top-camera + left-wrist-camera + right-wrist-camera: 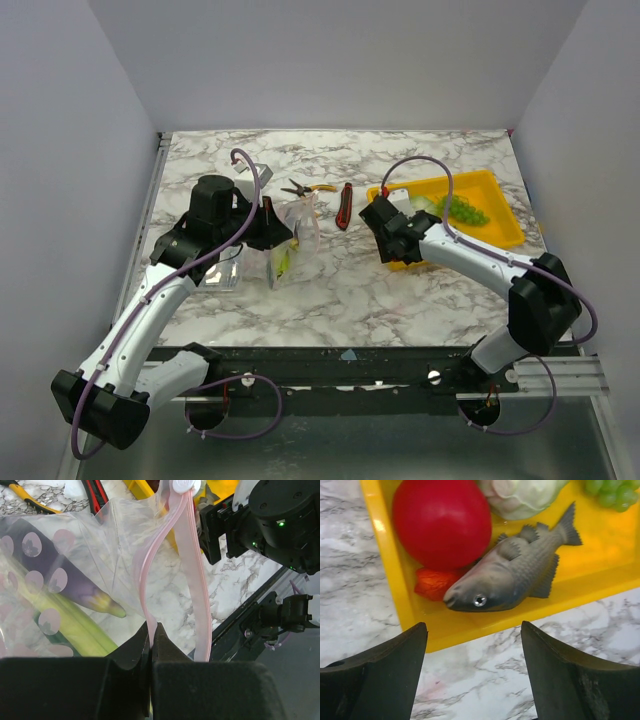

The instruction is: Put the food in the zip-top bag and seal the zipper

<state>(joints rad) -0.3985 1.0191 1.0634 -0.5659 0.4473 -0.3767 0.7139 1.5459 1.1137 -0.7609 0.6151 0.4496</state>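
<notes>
Left jaws pressed together, pinching the near end of the zipper on the bag; the two pink strips stand apart above the pinch, so the mouth is open. Bag sits left of centre on the counter, between a clear box and a red-and-black knife, held up at its mouth; yellow-handled pliers lie just behind it. Inside the bag: a purple eggplant and a long green piece side by side, seen through the film.

Right jaws spread wide, nothing between them; they hover over bare counter just beside the near left corner of the yellow tray. In the tray: a red ball-shaped piece, a grey fish touching it, an orange-red bit tucked under both. Pale cabbage and green grapes lie further back, both cut off by the frame edge.
</notes>
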